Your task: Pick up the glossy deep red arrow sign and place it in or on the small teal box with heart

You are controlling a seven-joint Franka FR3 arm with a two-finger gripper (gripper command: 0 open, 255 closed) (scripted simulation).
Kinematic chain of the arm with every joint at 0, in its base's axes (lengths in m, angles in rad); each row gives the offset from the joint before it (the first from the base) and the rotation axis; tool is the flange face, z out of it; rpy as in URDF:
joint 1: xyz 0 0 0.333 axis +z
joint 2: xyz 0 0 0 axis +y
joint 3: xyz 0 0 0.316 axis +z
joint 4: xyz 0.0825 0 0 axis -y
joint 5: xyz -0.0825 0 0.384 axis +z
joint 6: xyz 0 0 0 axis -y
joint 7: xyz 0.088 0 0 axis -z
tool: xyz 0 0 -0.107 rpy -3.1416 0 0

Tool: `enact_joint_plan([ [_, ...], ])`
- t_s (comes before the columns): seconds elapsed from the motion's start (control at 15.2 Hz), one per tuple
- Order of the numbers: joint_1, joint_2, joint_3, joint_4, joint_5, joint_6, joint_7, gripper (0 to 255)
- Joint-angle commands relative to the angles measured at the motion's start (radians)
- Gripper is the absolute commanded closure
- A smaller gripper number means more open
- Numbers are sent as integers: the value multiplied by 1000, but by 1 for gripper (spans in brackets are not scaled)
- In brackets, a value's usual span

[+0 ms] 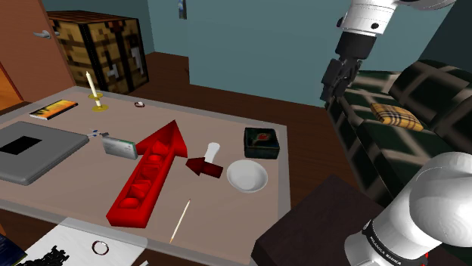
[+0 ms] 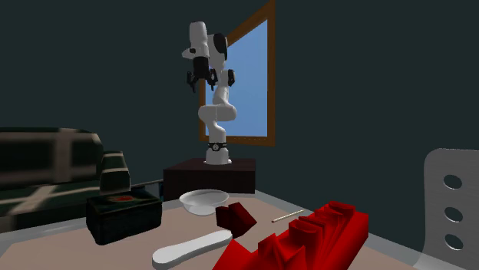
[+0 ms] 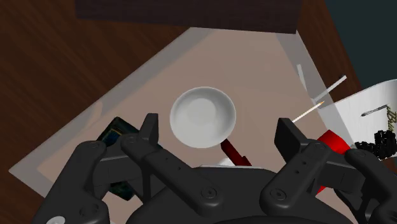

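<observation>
The small deep red arrow sign (image 1: 204, 168) lies flat on the table (image 1: 227, 125), between a large bright red arrow-shaped tray (image 1: 150, 176) and a white bowl (image 1: 246, 175). The dark teal box (image 1: 261, 142) with a red heart on its lid stands just behind the bowl. My gripper (image 1: 333, 89) hangs high above the table's side near my base, open and holding nothing. In the wrist view the fingers (image 3: 149, 129) stand apart, with the bowl (image 3: 203, 116) and the deep red arrow (image 3: 235, 151) far below between them and the box (image 3: 116, 134) beside one finger.
A white scoop-like piece (image 1: 212, 151) touches the small arrow. A thin stick (image 1: 180, 221), a grey slab (image 1: 34, 151), a candle (image 1: 93, 87) and a book (image 1: 53, 109) also lie on the table. A plaid sofa (image 1: 401, 121) flanks it. A grey chair (image 2: 453, 207) stands nearby.
</observation>
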Motion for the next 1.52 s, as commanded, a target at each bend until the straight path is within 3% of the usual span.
enact_joint_plan([
  [0.0, 0, 0, 0, 0, 0, 0, 0, 0],
  [0.73, 65, 283, 27, -90, 28, 407, -64, 0],
  [1.45, 125, 681, 59, -4, 60, 752, -132, 0],
])
